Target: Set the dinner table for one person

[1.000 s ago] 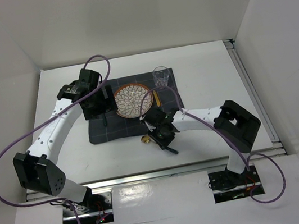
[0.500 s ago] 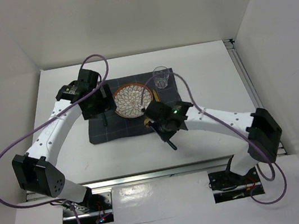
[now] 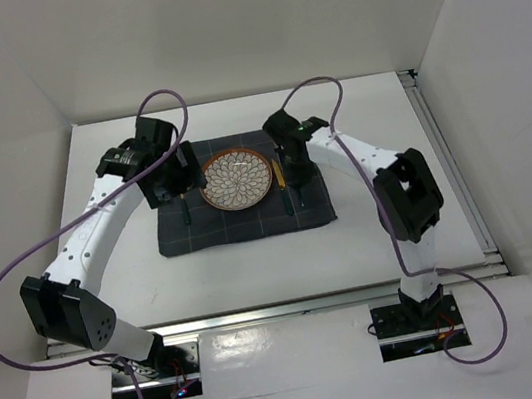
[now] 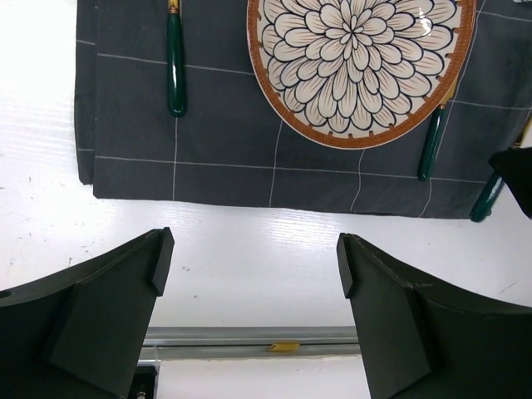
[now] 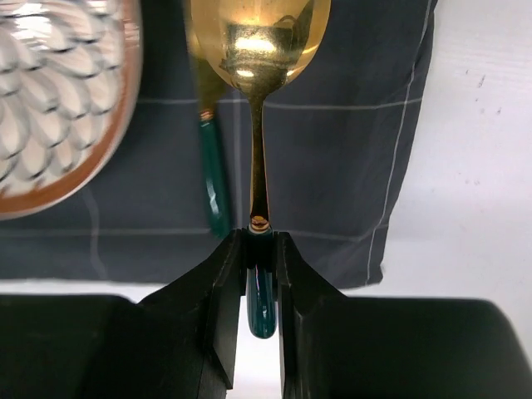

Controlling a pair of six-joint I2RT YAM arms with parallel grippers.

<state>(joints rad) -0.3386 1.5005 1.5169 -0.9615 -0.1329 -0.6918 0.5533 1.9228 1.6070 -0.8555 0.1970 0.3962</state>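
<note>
Right arm (image 3: pixel 351 150) swung 1 spoon (image 5: pixel 258 50) near cloth's (image 5: pixel 349 166) right edge (white table (image 5: pixel 474 166) beyond).

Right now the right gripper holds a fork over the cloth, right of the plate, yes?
No, it is a spoon, not a fork. The right wrist view shows the right gripper shut on the spoon's handle over the cloth, right of the plate.
</note>
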